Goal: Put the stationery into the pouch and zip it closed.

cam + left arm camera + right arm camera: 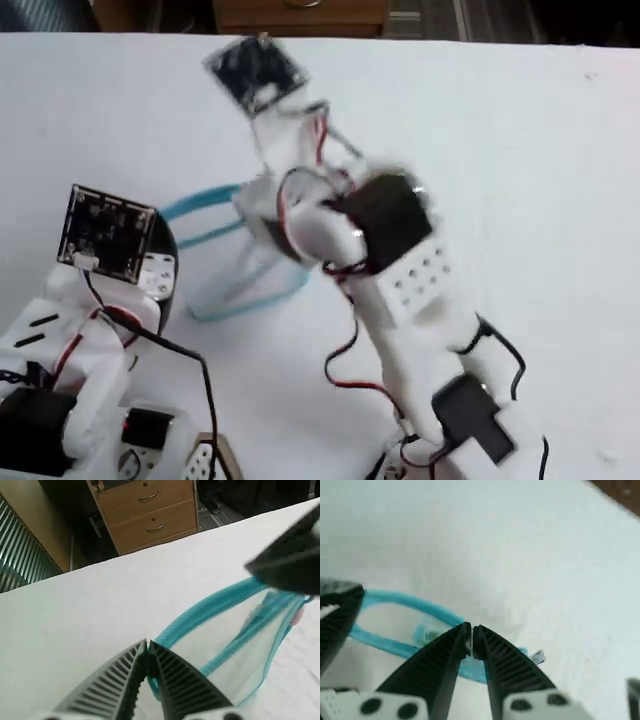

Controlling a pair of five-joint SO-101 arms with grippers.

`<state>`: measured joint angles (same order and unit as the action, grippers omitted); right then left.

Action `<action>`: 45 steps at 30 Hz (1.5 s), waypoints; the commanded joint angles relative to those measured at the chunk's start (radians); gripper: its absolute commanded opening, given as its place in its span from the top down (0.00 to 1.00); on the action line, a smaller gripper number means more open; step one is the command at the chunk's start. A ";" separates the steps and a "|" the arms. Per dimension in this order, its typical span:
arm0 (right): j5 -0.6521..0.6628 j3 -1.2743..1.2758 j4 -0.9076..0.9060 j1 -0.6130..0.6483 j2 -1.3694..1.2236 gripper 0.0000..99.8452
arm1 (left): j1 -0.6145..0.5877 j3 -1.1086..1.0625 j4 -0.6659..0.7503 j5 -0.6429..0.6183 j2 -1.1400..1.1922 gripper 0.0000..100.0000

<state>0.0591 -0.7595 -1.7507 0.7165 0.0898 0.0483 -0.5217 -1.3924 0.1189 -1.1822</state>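
Pouch (235,275) sits toward the table's (520,150) left edge. Thin clear film: light, floppy, probably slippery. You want the blue zipper (210,610) tape, likely its stiffest part. Left gripper (148,647) is clamped on the zipper's end; right gripper (471,632) is shut over the pouch farther along.

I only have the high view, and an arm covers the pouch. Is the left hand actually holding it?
Observer: Yes, the left hand is shut on the pouch at its zipper end.
Operator: Is the mouth zipped?
Observer: No, the two blue zipper tracks part right from the left hand's tips.
Operator: And the right hand?
Observer: The right hand is shut at a track; whether it pinches it, I cannot tell.
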 commanded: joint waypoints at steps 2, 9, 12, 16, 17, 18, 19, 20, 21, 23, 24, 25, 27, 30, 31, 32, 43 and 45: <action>-0.018 -0.158 -0.022 -0.013 -0.004 0.98 | -0.004 -0.002 -0.009 0.005 0.002 0.98; -0.103 -0.061 -0.022 -0.005 0.001 0.98 | -0.004 -0.002 -0.006 0.005 0.002 0.98; -0.112 0.133 -0.022 -0.013 -0.028 0.98 | -0.004 -0.002 -0.006 0.005 0.002 0.98; -0.147 0.262 -0.018 -0.005 -0.021 0.98 | -0.004 -0.002 -0.009 0.005 0.002 0.98; -0.152 0.245 -0.016 -0.010 -0.015 0.98 | -0.004 -0.002 -0.009 0.005 0.002 0.98; -0.152 0.216 -0.016 -0.013 -0.012 0.98 | -0.004 -0.002 -0.009 0.005 0.002 0.98; -0.152 0.172 -0.016 -0.019 -0.008 0.98 | -0.004 -0.002 -0.009 0.005 0.002 0.98; -0.152 0.123 -0.018 -0.042 -0.002 0.98 | -0.004 -0.002 -0.009 0.005 0.002 0.98; -0.150 0.066 -0.018 -0.064 0.004 0.98 | -0.004 -0.002 -0.008 0.005 0.002 0.98; -0.123 -0.040 -0.018 -0.113 0.007 0.98 | -0.004 -0.002 -0.009 0.005 0.002 0.98; -0.083 -0.084 -0.018 -0.140 0.010 0.97 | -0.004 -0.002 -0.009 0.005 0.002 0.98; -0.035 -0.120 -0.018 -0.168 0.012 0.94 | -0.004 -0.002 -0.009 0.005 0.002 0.98; 0.072 -0.157 -0.019 -0.225 0.012 0.87 | -0.004 -0.002 -0.009 0.005 0.002 0.98; 0.190 -0.149 -0.019 -0.311 0.007 0.77 | -0.004 -0.002 -0.009 0.005 0.002 0.98; 0.221 -0.120 -0.019 -0.335 0.005 0.74 | -0.004 -0.002 -0.009 0.005 0.002 0.98; 0.250 -0.077 -0.019 -0.358 0.005 0.72 | -0.004 -0.002 -0.009 0.005 0.002 0.98; 0.496 0.835 0.197 -0.484 0.300 0.79 | -0.005 -0.002 -0.009 0.005 0.002 0.98; 0.551 1.037 0.318 -0.486 0.392 0.77 | -0.005 -0.002 -0.009 0.005 0.002 0.98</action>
<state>0.5516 0.0092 -1.5850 0.2440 0.3445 0.0483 -0.5217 -1.3924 0.1189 -1.1822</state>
